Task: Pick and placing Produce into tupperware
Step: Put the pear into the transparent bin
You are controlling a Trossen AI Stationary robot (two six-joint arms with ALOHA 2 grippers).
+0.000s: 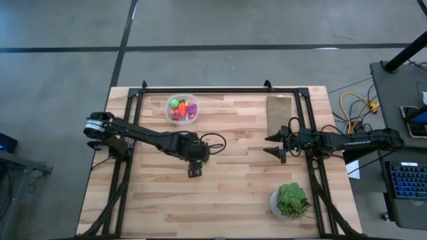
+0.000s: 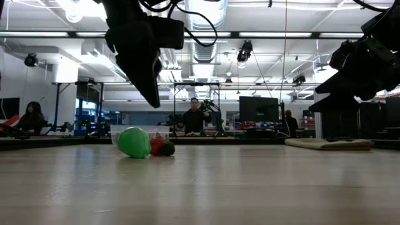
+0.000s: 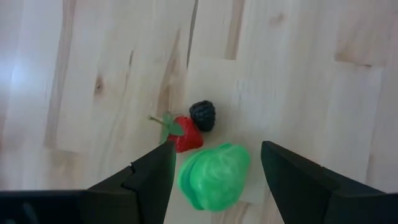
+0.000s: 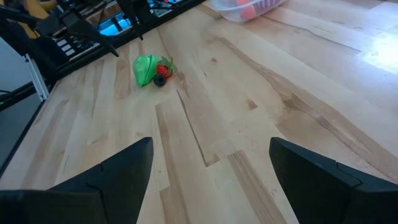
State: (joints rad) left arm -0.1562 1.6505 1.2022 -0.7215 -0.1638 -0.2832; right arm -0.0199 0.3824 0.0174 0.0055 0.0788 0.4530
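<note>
Above green toy [image 3: 214, 176], left gripper [image 3: 214, 168] spread.

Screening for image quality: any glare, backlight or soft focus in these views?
Low view: ceiling lights backlight the scene, arms are silhouettes, green piece still reads. Left wrist view: hand and green piece slightly soft, strawberry clear. Right wrist view: glare patch on table. High view: even light.
</note>
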